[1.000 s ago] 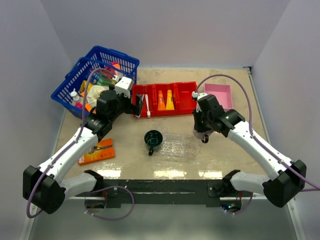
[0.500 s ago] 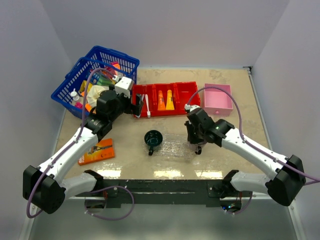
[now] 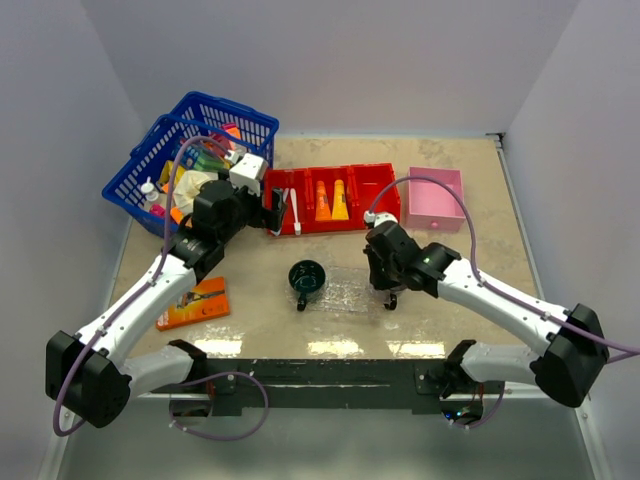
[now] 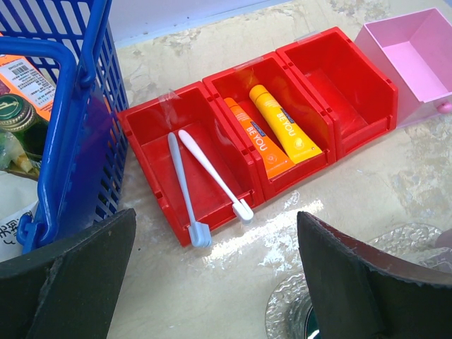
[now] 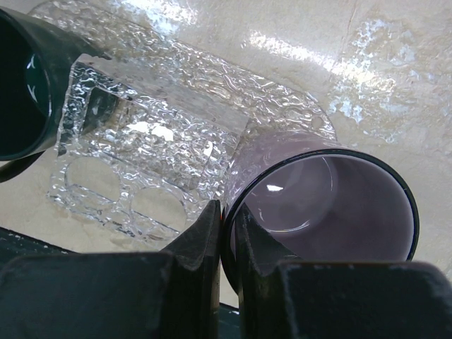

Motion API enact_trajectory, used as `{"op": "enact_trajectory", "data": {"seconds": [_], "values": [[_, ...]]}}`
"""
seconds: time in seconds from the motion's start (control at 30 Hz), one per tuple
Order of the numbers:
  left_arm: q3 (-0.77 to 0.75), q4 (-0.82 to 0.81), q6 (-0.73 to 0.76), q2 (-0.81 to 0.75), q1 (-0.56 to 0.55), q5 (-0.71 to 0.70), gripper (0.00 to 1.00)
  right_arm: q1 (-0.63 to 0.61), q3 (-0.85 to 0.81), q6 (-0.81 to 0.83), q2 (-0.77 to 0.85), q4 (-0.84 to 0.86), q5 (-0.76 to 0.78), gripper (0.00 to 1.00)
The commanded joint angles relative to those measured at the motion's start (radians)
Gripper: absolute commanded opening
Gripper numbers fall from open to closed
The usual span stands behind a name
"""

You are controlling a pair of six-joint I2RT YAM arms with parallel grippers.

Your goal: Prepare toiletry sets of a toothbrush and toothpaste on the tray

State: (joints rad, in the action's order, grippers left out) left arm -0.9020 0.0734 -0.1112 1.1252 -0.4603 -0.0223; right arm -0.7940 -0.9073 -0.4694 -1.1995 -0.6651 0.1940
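toiletry sets over in the red three-compartment bin [image 4: 346, 92], none of it on the tray [image 5: 155, 134]. two white toothbrushes [image 4: 184, 183] side by side in the left compartment, handles close together at the far end, heads splayed apart at the near wall. next door in the middle compartment, orange tube [image 4: 256, 138] and yellow-orange tube [image 4: 282, 127], flat, touching along their lengths, caps pointing away. left gripper [image 4: 212, 275] hanging just in front of that bin, fingers spread as wide as can be, nothing between them, squarely facing the toothbrush compartment. over to the right gripper [image 5: 227, 215]: pinched tight on the dark rim of a translucent purple cup [image 5: 325, 205], one finger inside the rim, one outside, cup tipped so the mouth faces the wrist camera. sitting right at the right end of the clear bumpy tray, cup wall overlapping the tray's edge in the wrist view; touching or just above, cannot tell. dark green cup [image 3: 307, 278] at the tray's left end, upright on the tray. pink box [image 3: 437, 196] just right of the red bin, blue basket [image 3: 190, 150] packed with goods at the far left, orange razor pack [image 3: 195, 302] flat on the table near the left arm.
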Motion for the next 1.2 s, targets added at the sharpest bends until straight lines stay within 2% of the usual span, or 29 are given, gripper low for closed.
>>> {"op": "enact_trajectory", "data": {"seconds": [0.0,1.17], "values": [[-0.006,-0.03,0.011,-0.016,0.002,-0.002,1.0,-0.011,0.011,-0.017,-0.008,0.056,0.048,0.0],[-0.006,-0.03,0.011,-0.005,0.002,-0.002,1.0,-0.024,0.084,-0.035,-0.045,0.13,0.068,0.0]]}}
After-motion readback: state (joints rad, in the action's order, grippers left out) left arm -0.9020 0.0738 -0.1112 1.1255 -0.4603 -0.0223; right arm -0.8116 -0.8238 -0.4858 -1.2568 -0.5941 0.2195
